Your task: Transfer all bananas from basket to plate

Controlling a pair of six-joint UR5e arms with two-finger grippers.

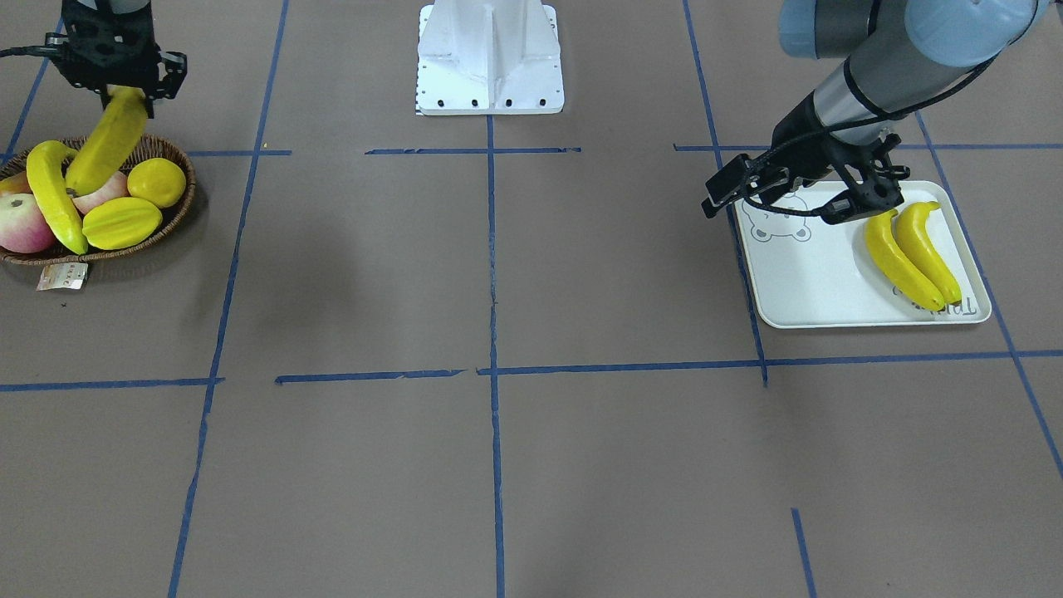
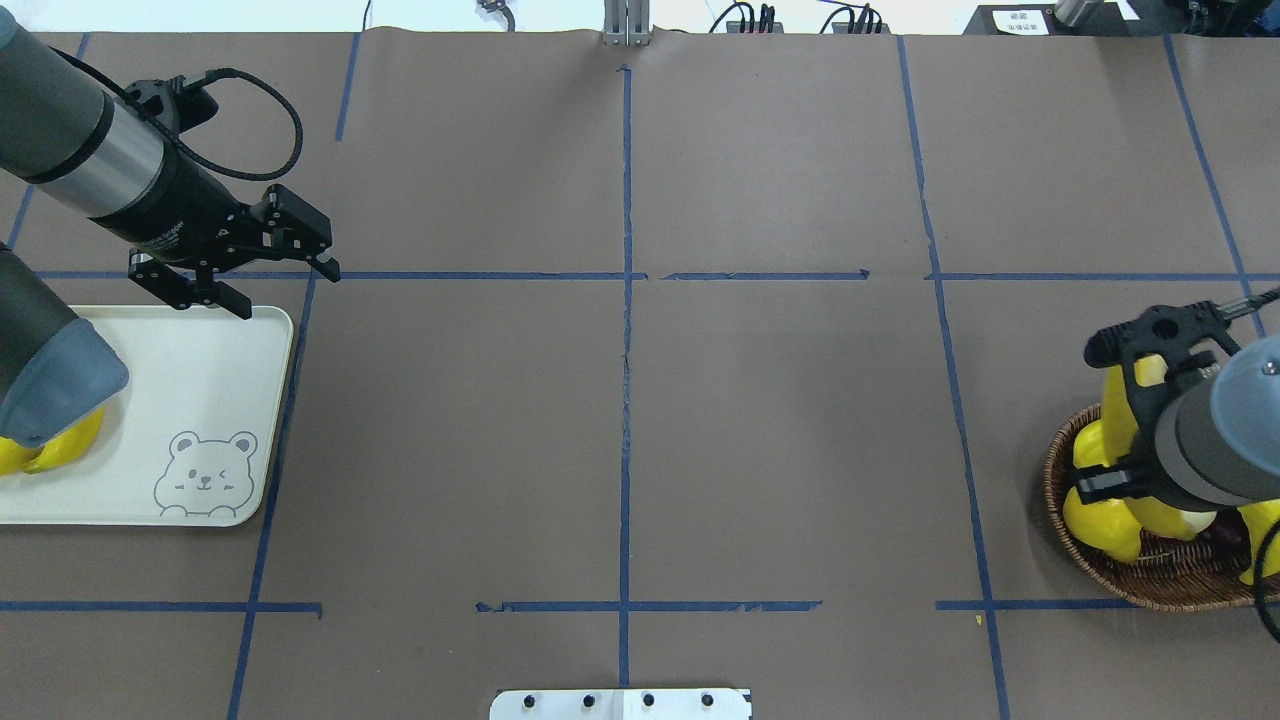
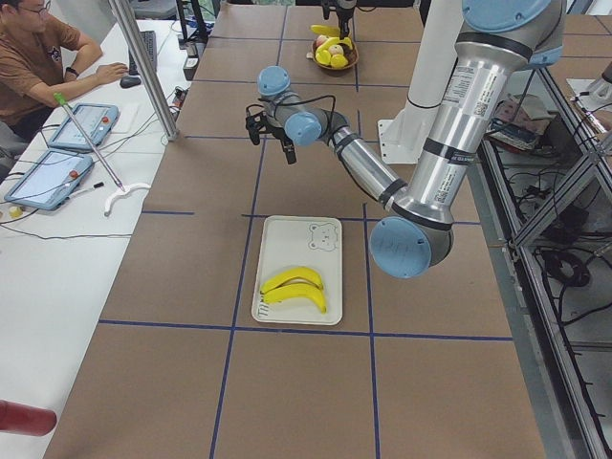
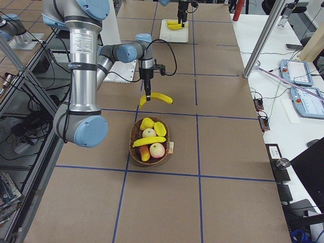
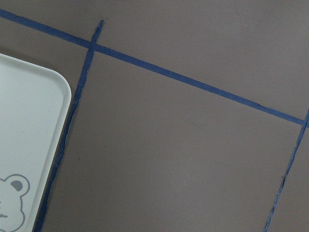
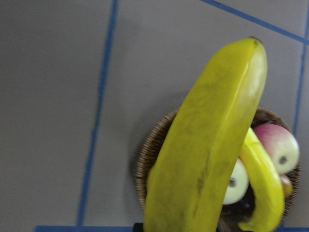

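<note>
The long curved banana [image 1: 108,141] in the right arm's black jaws is olive-tinged yellow. Below those jaws, the brown oval woven wicker basket [image 1: 178,216] carries a second yellow banana [image 1: 54,199], a yellow lemon [image 1: 156,181], a yellow ridged starfruit [image 1: 122,223] and pink-red apples [image 1: 21,224]. Beside the left arm's black jaws, the pale mint-white rectangular tray [image 1: 814,274] bears a grey bear face print [image 1: 776,224] and two yellow bananas [image 1: 901,262]. Blue tape lines [image 1: 492,249] cross the brown counter [image 1: 581,274].

I can read nothing here — the grey lettering [image 1: 947,309] on the plate [image 1: 810,278] is too small to make out; the paper tag [image 1: 63,276] on the basket [image 1: 184,212] shows only blurred print.
</note>
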